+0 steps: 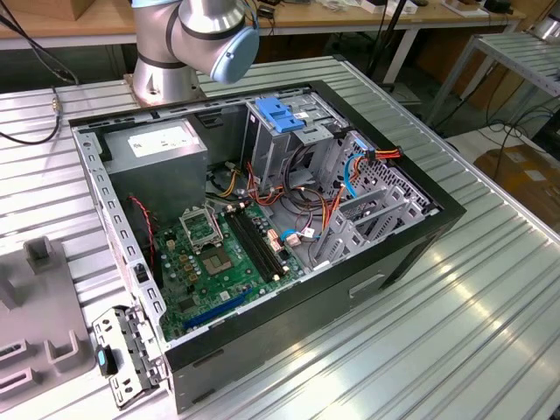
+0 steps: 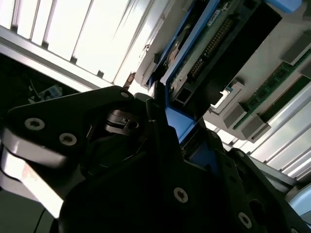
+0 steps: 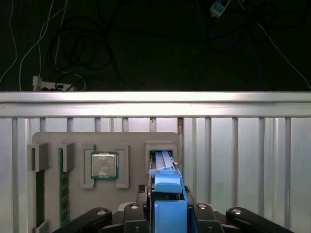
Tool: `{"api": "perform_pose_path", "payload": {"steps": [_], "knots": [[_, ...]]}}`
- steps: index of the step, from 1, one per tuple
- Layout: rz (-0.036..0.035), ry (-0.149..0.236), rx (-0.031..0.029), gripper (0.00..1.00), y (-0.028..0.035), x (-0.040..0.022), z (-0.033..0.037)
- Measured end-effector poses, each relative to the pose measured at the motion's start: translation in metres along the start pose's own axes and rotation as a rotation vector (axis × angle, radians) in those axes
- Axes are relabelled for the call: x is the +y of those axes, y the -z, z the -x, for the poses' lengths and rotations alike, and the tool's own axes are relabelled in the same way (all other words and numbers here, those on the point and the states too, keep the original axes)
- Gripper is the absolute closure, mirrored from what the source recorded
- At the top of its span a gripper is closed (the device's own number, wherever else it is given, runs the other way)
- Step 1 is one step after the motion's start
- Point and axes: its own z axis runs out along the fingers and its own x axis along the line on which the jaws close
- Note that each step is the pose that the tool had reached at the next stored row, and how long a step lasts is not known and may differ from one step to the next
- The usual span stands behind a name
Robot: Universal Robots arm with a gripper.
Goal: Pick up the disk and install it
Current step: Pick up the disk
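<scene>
- Black gripper (image 3: 168, 196) fingers (image 3: 148, 206) are seen clamped on the disk (image 3: 170, 216), held by its blue rail in the first wrist view.
- Just beyond the disk, a grey fixture tray (image 3: 136, 141) is laid out, with a processor chip (image 3: 104, 165) and memory sticks (image 3: 62, 189) seated in it.
- Mid-frame in the exterior view an open computer case (image 1: 411, 254) is set, and the arm (image 1: 197, 35) is mounted at upper left.

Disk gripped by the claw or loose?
Gripped: in both wrist views the claw is shut on the blue end rail of the disk.
</scene>
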Motion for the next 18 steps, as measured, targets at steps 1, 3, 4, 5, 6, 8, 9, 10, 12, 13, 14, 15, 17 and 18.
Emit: {"api": "perform_pose_path", "payload": {"steps": [1,3,4,5,6,8,9,10,12,13,14,15,17,18], "knots": [[0.0000,0.000,-0.0001,0.63,0.0000,0.0000,0.0000],[0.0000,0.002,0.0000,0.63,0.0000,0.0000,0.0000],[0.0000,0.002,0.0000,0.63,0.0000,0.0000,0.0000],[0.0000,0.002,0.0000,0.63,0.0000,0.0000,0.0000],[-0.0001,0.002,0.0000,0.63,0.0000,0.0000,0.0000],[0.0000,0.003,0.0000,0.63,0.0000,0.0000,0.0000],[-0.0001,0.003,-0.0001,0.63,0.0000,0.0000,0.0000],[-0.0002,0.003,-0.0003,0.63,0.0001,0.0000,0.0000],[-0.0001,0.003,-0.0006,0.63,0.0003,0.0000,0.0000],[0.0000,0.003,-0.0006,0.63,0.0004,0.0000,0.0000],[0.0000,0.002,-0.0006,0.63,0.0004,0.0000,0.0000],[0.0000,-0.002,-0.0006,0.63,0.0004,0.0000,0.0000],[0.0000,-0.007,-0.0009,0.63,0.0004,0.0000,0.0000],[0.0000,-0.007,-0.0009,0.63,0.0004,0.0000,0.0000]]}}
